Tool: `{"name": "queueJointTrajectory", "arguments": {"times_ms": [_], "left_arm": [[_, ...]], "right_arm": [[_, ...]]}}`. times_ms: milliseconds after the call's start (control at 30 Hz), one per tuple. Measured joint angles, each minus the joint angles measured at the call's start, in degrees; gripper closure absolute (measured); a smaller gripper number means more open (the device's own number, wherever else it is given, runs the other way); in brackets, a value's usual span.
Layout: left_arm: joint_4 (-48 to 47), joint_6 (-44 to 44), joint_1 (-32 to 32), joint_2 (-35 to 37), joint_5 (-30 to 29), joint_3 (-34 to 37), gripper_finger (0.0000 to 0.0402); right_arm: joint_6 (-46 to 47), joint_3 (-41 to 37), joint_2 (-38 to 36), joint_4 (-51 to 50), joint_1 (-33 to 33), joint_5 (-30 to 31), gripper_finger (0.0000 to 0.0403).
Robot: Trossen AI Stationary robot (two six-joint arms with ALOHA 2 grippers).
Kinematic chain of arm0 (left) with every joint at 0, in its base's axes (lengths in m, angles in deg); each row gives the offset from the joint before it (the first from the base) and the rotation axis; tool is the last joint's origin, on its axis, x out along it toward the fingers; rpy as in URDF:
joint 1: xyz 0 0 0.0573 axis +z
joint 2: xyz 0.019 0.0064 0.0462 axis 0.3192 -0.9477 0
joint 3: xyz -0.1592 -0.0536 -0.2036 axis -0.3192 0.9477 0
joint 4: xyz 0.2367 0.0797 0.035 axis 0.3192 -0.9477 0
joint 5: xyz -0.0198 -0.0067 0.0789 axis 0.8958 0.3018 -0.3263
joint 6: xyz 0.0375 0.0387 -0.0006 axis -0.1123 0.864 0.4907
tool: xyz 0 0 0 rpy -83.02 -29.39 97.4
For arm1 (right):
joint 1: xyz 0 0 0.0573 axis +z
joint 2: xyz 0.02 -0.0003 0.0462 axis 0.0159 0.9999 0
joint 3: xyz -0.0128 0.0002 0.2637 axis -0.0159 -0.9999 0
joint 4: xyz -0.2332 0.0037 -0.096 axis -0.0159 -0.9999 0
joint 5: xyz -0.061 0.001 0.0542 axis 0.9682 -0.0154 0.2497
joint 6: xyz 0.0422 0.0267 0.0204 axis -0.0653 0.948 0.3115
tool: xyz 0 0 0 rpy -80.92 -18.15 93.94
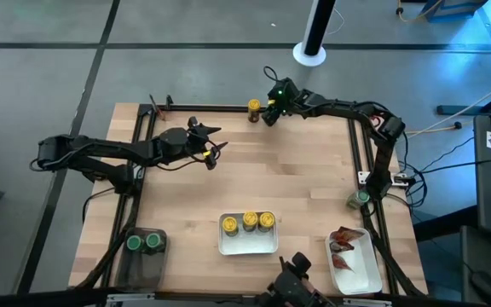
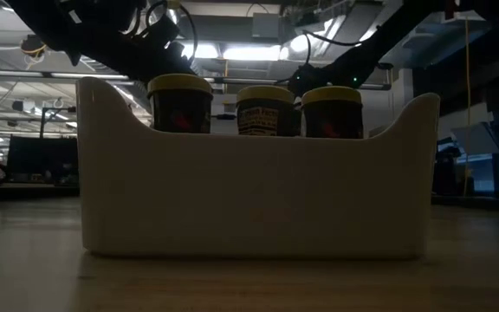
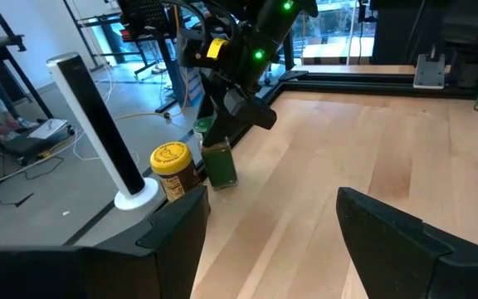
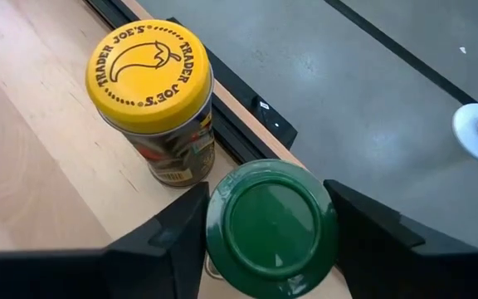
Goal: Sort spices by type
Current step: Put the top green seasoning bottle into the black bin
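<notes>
- The right gripper (image 4: 268, 228) is at the far edge of the table, its fingers either side of a green-capped jar (image 4: 270, 223). The fingers sit just beside the cap on both sides; they have most likely closed on the jar, so it is most likely gripped.
- A yellow-capped jar (image 4: 150, 65) stands upright just beside the green-capped jar, near the black rail (image 4: 239, 112) along the table edge. In the high view this yellow cap (image 1: 253, 106) shows just left of the right gripper.
- The left gripper (image 1: 214, 150) hangs over the far left part of the table with its fingers spread apart, holding nothing.
- Three yellow-capped jars stand in the middle white tray (image 1: 247, 247). Two green-capped jars sit in the dark bin (image 1: 141, 260) at near left. Red-orange packets lie in the right white tray (image 1: 365, 273).
- One more green-capped jar (image 1: 358, 199) stands at the right edge of the table, unsorted.
- Handling judgement: the jar looks rigid, light and smooth-sided, so it could slip or tip if pinched off-centre. The best hold appears to be square across the cap or just under it, keeping it upright.
- Risk: the neighbouring yellow-capped jar is close enough to be knocked during the lift.
</notes>
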Motion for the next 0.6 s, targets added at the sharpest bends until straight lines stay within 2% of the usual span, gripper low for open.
{"name": "queueJointTrajectory", "arguments": {"times_ms": [267, 600], "left_arm": [[0.0, 0.0, 0.0, 0.0, 0.0, 0.0, 0.015], [0.0, 0.0, 0.0, 0.0, 0.0, 0.0, 0.015]], "right_arm": [[-1.1, -0.1, -1.6, -2.3, 1.1, 0.3, 0.0193], [-3.4, -0.1, -9.9, -6.4, 7.6, 1.1, 0.0193]]}}
